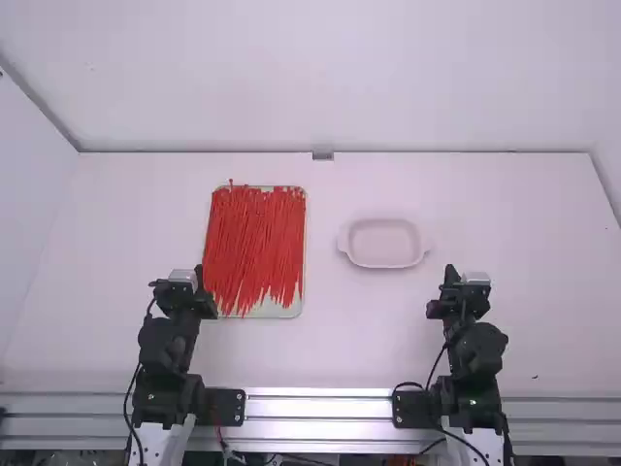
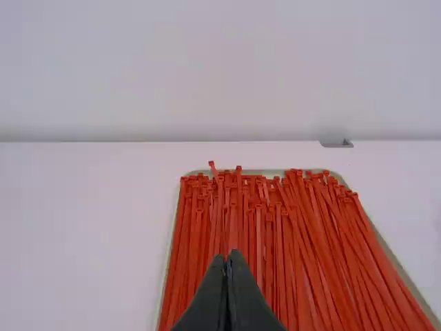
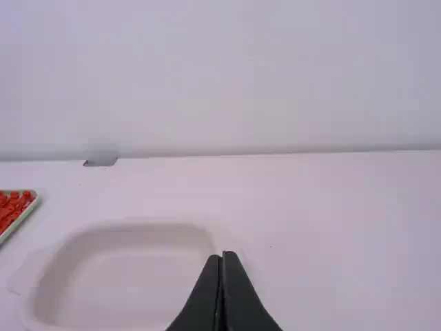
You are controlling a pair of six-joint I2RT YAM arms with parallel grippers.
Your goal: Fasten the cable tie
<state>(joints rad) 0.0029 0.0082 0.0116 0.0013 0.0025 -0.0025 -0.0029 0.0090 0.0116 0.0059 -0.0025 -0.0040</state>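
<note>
Two claws resting with fingers pressed together, gripping nothing.
Left claw is hanging at the near end of the red cable ties, which are lying heaped on a tray on the counter; right claw is hanging near a white dish.

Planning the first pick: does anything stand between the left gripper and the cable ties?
Nothing visible does. The left gripper is shut at the near edge of the tray, and the cable ties lie uncovered just ahead of it. The dish stands off to the side, apart from the tray.
</note>
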